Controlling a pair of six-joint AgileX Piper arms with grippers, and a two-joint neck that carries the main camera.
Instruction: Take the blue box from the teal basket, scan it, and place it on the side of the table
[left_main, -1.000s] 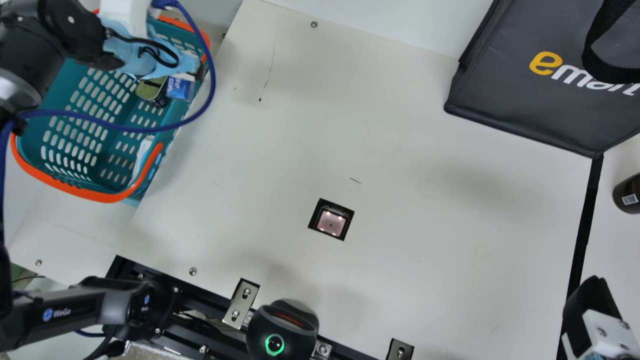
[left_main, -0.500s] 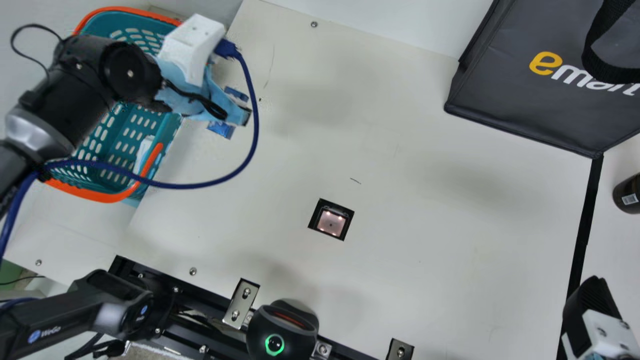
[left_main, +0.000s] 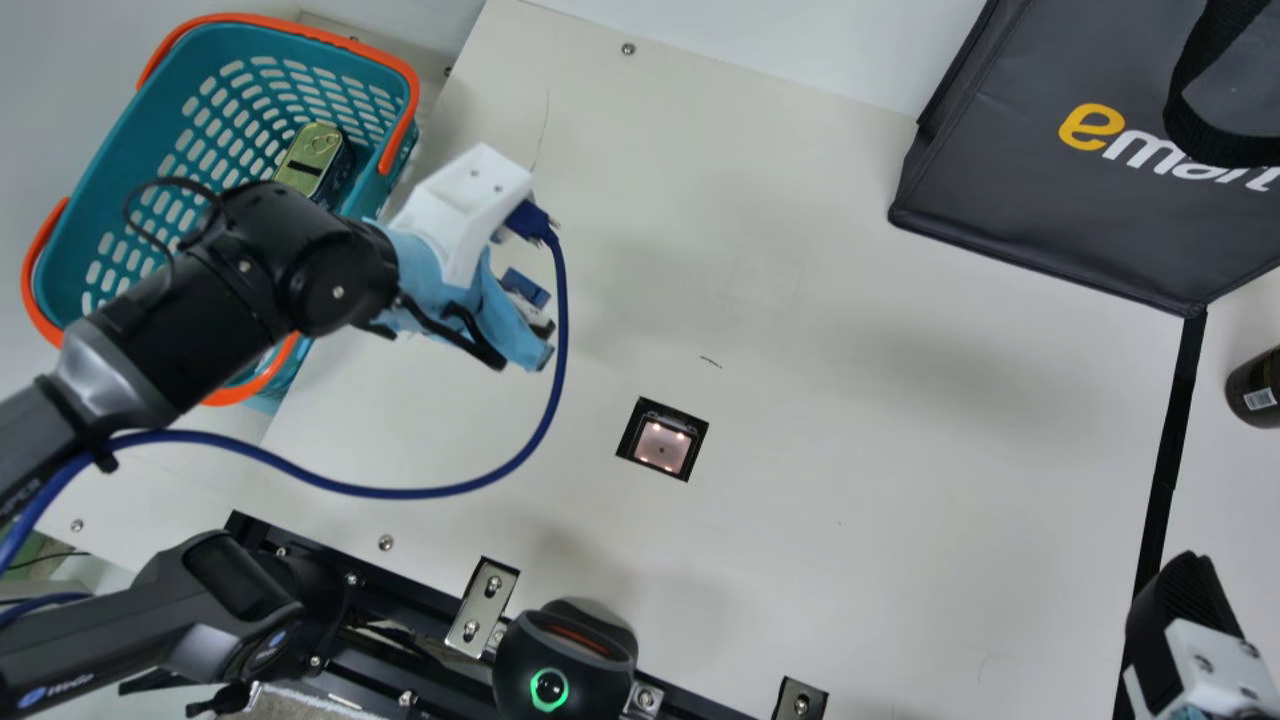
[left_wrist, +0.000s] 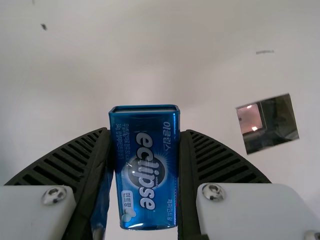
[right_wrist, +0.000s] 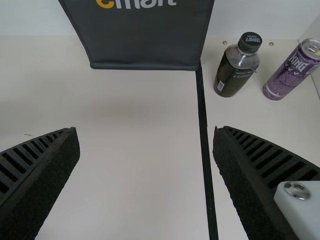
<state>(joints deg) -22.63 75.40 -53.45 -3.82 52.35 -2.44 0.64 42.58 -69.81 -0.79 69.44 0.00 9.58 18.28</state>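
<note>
My left gripper (left_main: 538, 335) is over the table between the teal basket (left_main: 110, 190) and the scanner window (left_main: 662, 445), which is set into the tabletop. The blue box (left_main: 526, 288) pokes out beside its fingers. In the left wrist view, the blue box (left_wrist: 150, 170) is upright between the ribbed fingers of my left gripper (left_wrist: 145, 165), pressed from both sides, and the scanner window (left_wrist: 272, 125) lies beyond it. My right gripper (left_main: 1180, 600) is at the main view's lower right corner; in the right wrist view, my right gripper (right_wrist: 146, 150) stands wide open with nothing between its fingers.
A dark shopping bag (left_main: 1040, 160) stands at the back right. Past the black tape line are a dark bottle (right_wrist: 237, 67) and a purple can (right_wrist: 295, 70). A tin (left_main: 312, 160) lies in the basket. A black scanner device (left_main: 565, 665) is at the front edge.
My left arm has come out of the basket and across the table toward the scanner window, carrying the blue box. The right arm has stayed still.
</note>
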